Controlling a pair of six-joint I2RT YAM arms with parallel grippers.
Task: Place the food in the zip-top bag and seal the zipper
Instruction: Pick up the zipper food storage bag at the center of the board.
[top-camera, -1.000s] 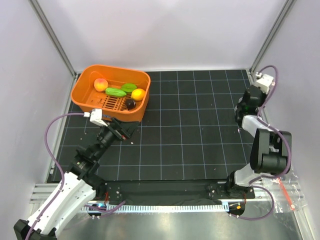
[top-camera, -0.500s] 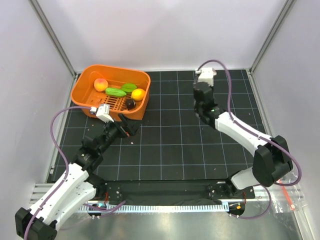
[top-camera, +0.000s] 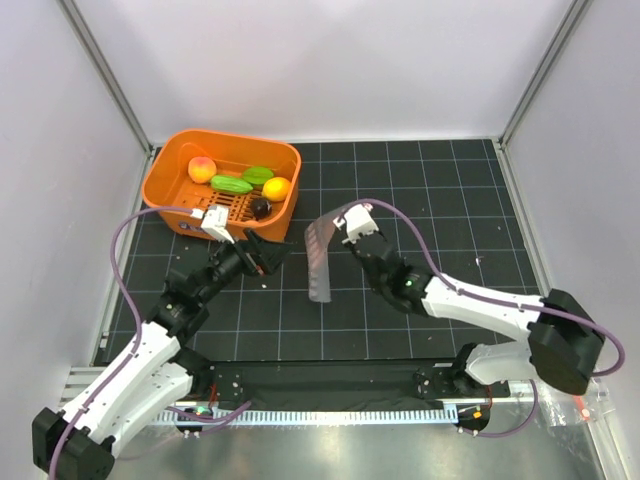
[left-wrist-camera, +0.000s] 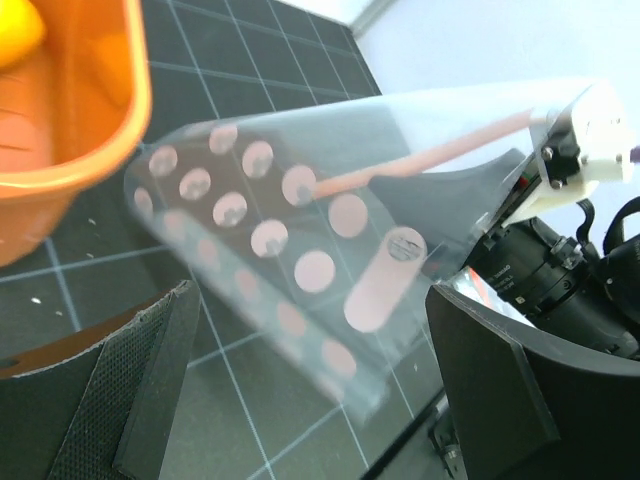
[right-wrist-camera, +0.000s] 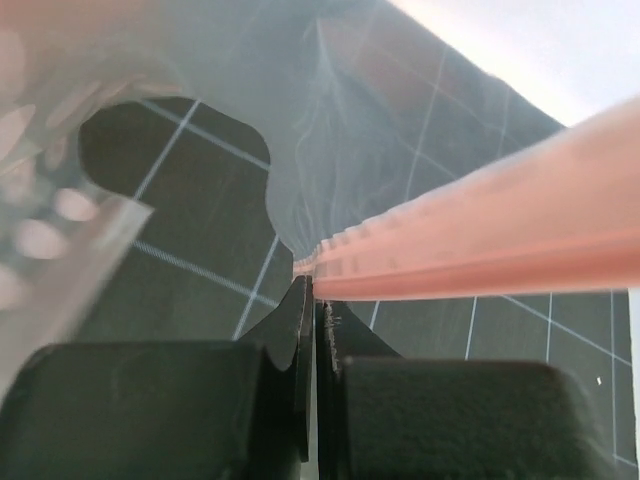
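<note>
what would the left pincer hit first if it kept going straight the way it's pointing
Most likely the clear bag dangling from the right pincer, dead ahead of the open left pincer.

We see two arms, the left arm (top-camera: 148, 358) and the right arm (top-camera: 480, 303), each with smooth white shells between rounded black joints; a thin purple cable (top-camera: 128, 221) loops along each; a small white camera block (top-camera: 214, 221) sits at each wrist; the left arm's fingers (left-wrist-camera: 115, 400) are black, one with a woven-textured pad.
</note>
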